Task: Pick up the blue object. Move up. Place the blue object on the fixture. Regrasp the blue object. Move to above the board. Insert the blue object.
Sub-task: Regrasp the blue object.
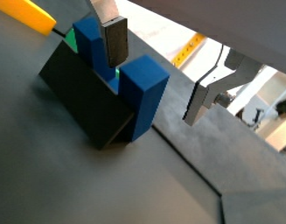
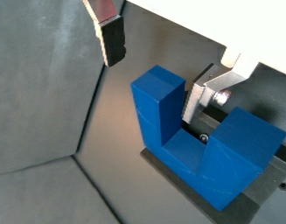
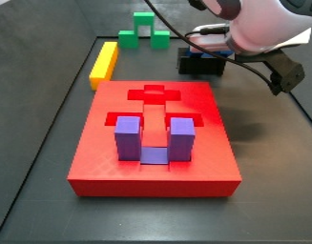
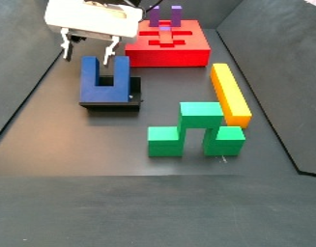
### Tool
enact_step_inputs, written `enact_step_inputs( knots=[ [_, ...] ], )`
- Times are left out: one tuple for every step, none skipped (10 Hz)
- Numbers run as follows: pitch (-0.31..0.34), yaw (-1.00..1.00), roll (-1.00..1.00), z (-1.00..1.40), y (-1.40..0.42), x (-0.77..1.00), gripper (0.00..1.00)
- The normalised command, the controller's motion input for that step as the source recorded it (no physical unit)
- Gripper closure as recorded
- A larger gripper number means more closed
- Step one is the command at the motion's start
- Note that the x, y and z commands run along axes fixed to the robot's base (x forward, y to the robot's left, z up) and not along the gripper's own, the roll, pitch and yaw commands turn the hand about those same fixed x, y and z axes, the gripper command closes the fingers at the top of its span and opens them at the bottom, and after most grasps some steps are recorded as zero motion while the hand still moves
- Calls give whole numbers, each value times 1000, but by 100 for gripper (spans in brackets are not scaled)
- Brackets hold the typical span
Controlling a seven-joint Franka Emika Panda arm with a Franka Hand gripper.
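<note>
Fingers (image 4: pixel 71 44) of the gripper (image 4: pixel 91 46) hang spread apart, holding nothing, just above the small royal-blue U-shaped block (image 4: pixel 103 82), which rests prongs-up on the low dark L-shaped fixture (image 4: pixel 131 93) on the floor. Right of them in a side view lies the large flat red board (image 4: pixel 169 42), then the green block (image 4: pixel 195 129) and long yellow bar (image 4: pixel 229 91).

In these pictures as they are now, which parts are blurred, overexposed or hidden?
In a wrist view the background behind the blue object is washed out white; the gripper has one finger sharp, the other soft. In a side view the robot's body is blurred and overexposed, hiding most of the blue object. In the other side view the board and green block are evenly lit and sharp.
</note>
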Motion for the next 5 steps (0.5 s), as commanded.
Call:
enact_step_inputs(
  knots=[
    [0,0,-23,-203,49,0,0],
    [0,100,0,-143,137,0,0],
    [34,43,17,-43,260,0,0],
    [66,3,169,-46,231,6,0],
    [29,0,154,-74,29,0,0]
  ],
)
